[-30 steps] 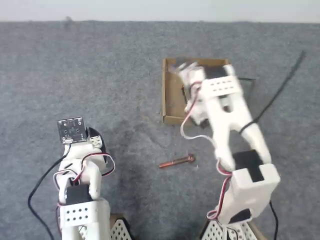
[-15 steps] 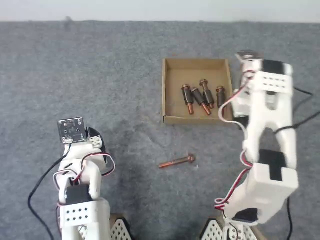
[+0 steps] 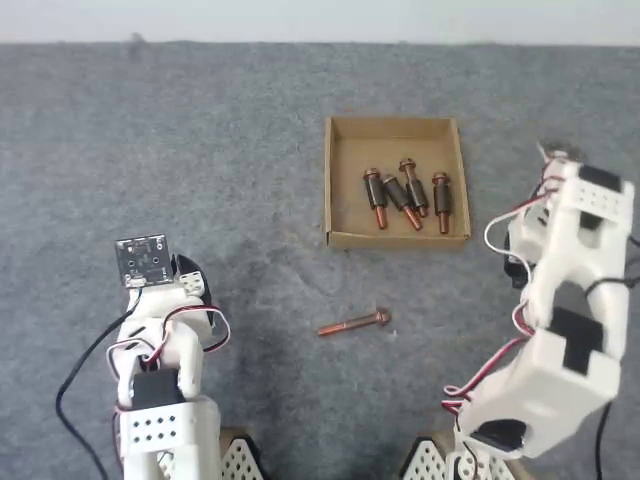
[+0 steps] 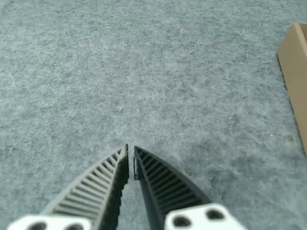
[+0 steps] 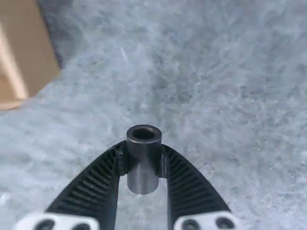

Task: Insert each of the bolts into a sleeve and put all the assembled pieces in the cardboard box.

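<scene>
1. Right wrist view: right gripper (image 5: 143, 151) is clamped on a dark sleeve (image 5: 143, 168). Jaws are part open around its sides, its open bore faces the wrist camera, and carpet (image 3: 200, 150) lies below.
2. Left gripper (image 4: 130, 152) is closed to a hairline gap and empty, low over bare carpet, well apart from the sleeve.
3. Loose bolt (image 3: 355, 323) lies flat between the two arms, back from the right gripper toward the bases, head end on the right arm's side.
4. Step as I read it: the left arm takes the bolt near the head, leaving the tip free, then lines its axis up with the bore before pushing. Off-axis push likely tilts the sleeve in the pads.
5. Cardboard box (image 3: 327, 180) sits just beside the right gripper, toward the left arm, with four assembled pieces (image 3: 405, 198) inside. Probably the last pair.
6. Surface is grey short-pile carpet, so the bolt beds in and needs a low pick. Pale wall (image 3: 300, 20) runs along the far edge.
</scene>
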